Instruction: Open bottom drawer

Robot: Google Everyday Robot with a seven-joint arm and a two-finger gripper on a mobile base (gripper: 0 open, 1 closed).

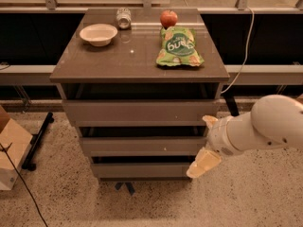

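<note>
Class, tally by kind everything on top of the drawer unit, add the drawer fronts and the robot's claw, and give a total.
Bowl: 1
Can: 1
Apple: 1
Snack bag: 1
Drawer fronts: 3, with the bottom drawer lowest
Claw: 1, just right of the two lower drawers
Total: 8

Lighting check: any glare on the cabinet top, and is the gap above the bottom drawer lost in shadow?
Camera view: dim, warm light; faint sheen on the cabinet top by the can; the gap above the bottom drawer is solid black shadow; the end effector, open at the drawers' right edge, is well lit.
</note>
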